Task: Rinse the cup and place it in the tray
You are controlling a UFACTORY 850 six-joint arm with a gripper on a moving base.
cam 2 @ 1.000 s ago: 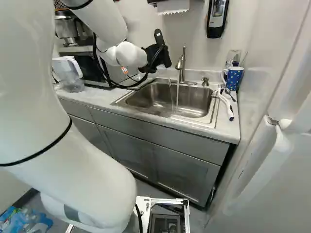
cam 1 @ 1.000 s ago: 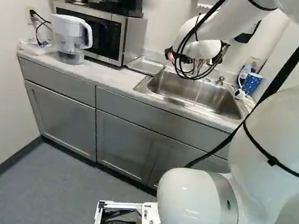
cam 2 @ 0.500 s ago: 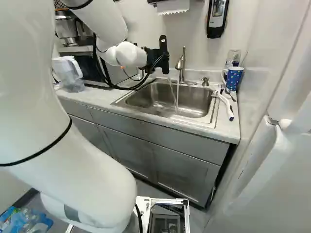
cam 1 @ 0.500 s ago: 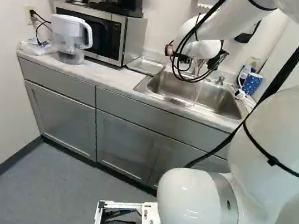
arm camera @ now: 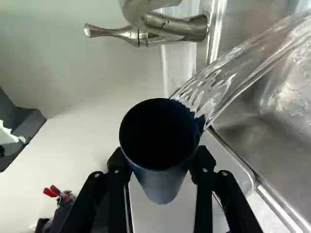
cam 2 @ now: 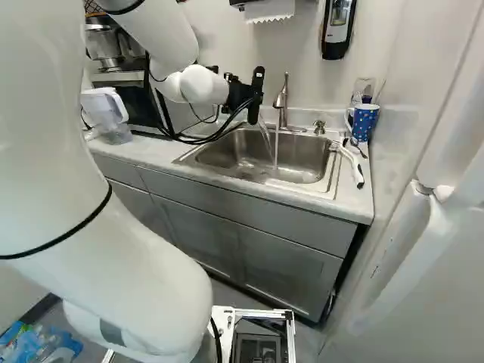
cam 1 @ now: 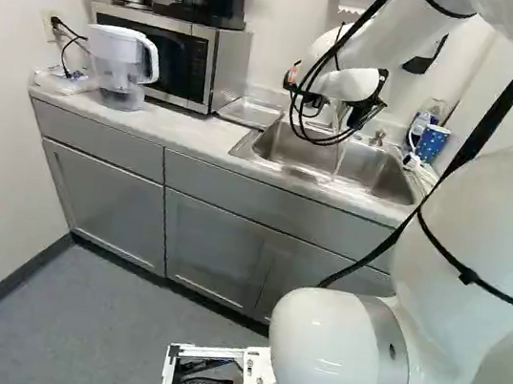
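High over the left part of the sink (cam 2: 227, 155), my gripper (cam 2: 255, 98) is beside the faucet (cam 2: 280, 98) in the right base view. In the wrist view the gripper (arm camera: 162, 167) is shut on a dark blue cup (arm camera: 163, 187), one finger on each side. The cup lies tipped, and water (arm camera: 214, 85) pours over its rim into the sink. A second stream falls from the faucet. The base views hide most of the cup. A shallow metal tray (cam 1: 249, 112) lies on the counter left of the sink.
Left of the tray stand a microwave (cam 1: 194, 62) and a water pitcher (cam 1: 121, 66). A blue spotted mug (cam 2: 364, 121) and a white brush (cam 2: 352, 162) are right of the sink. Above hangs a soap dispenser (cam 2: 338, 29).
My gripper has turned about the wrist while staying over the sink, tipping the cup with it. The water leaving the cup has become a wider, more slanted stream. The base has stayed put.
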